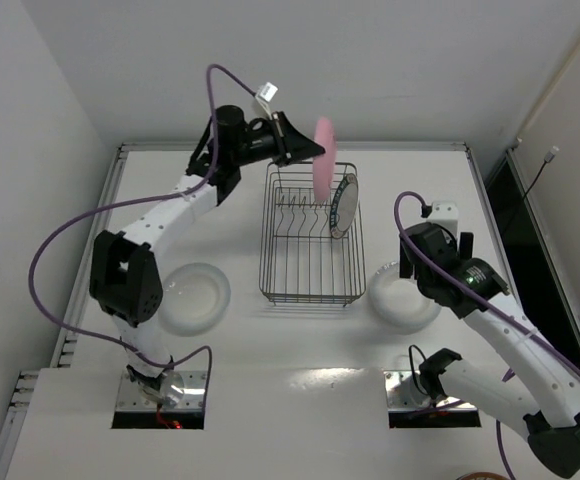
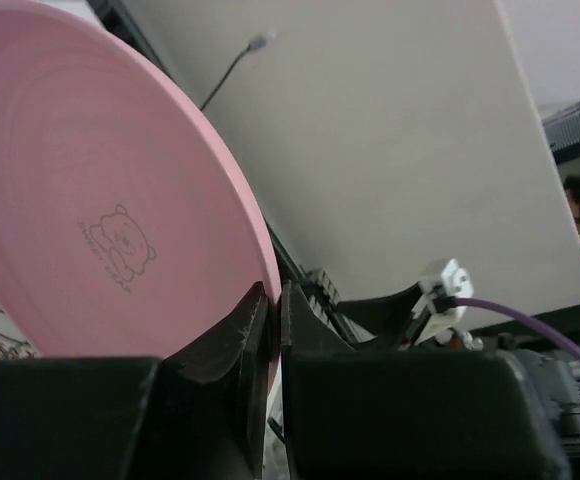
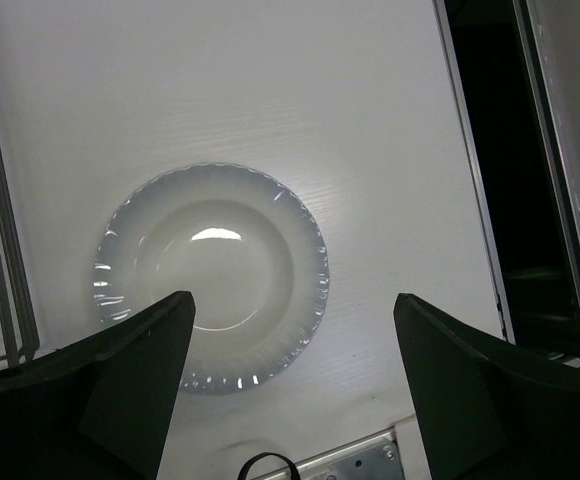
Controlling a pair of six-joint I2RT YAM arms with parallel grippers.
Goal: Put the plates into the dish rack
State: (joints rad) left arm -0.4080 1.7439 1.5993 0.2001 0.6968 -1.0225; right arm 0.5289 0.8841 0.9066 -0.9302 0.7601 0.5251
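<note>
- Left hand [image 2: 274, 325]: both fingers closed on the rim of the pink plate [image 2: 100, 200], which is held on edge; top view shows this plate over the far end of the dish rack [image 1: 310, 272], just beside the patterned plate.
- Marking: a small bear outline [image 2: 118, 245] is printed on the pink plate's face; the tiny lettering beside it is too small to read; no other writing is legible.
- Right hand [image 3: 290, 305]: fingers spread wide, gripping nothing; it hangs above a whitish plate [image 3: 210, 275] with a scalloped rim, which lies flat on the surface.
- Plates, counted: four; one pink, in the left hand; one with a dark teal patterned rim [image 1: 343, 205], standing on edge among the prongs at the far right of the rack; two whitish, one left of the rack [image 1: 192, 298], one right of it under the right hand.
- Dish rack: one; dark wire, rectangular, at the middle of the surface between the two whitish plates.
- Surface [image 1: 300, 400]: white and glossy with a raised pale border; white walls stand behind and on both sides; a dark gap runs along the right edge.
- Cables: a purple cable [image 1: 45, 250] loops along each arm.
</note>
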